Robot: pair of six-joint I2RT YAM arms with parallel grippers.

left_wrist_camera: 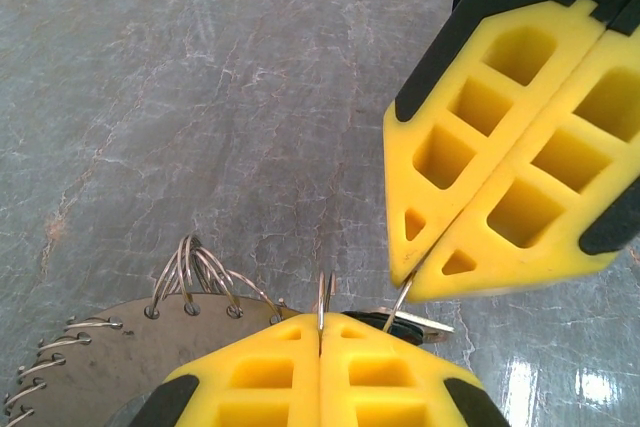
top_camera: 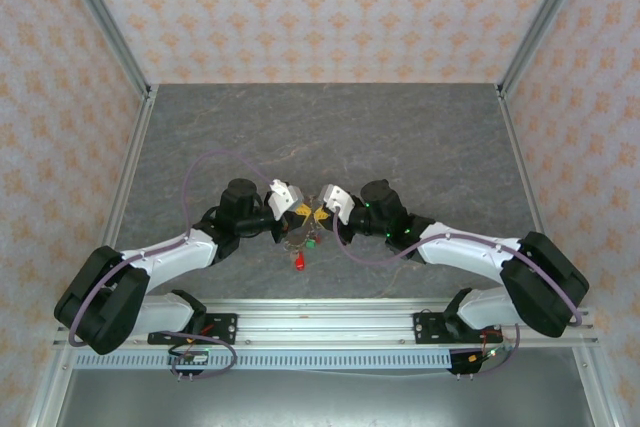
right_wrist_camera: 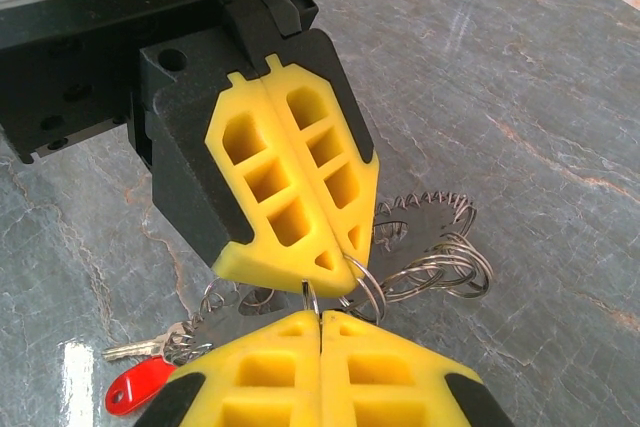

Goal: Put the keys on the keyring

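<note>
Beneath left tool [left_wrist_camera: 320, 339], keyring [left_wrist_camera: 115, 347] partly hidden

I'm looking down on a grey, marble-veined table [top_camera: 300, 127], closed in along its far, left and right edges by walls [top_camera: 320, 7] papered pale pink with an orange floral repeat. Aluminium posts [top_camera: 105, 17] rise from its far corners. A metal rail [top_camera: 330, 319] runs along the near edge. Bright glare [left_wrist_camera: 590, 387] sits on the polished tabletop.

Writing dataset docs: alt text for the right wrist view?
Left gripper and right gripper meet nearly tip to tip, both shut, each pinching a thin wire loop. Behind them is the keyring, a grey disc edged with loops; a red-tagged key lies lower left.
</note>
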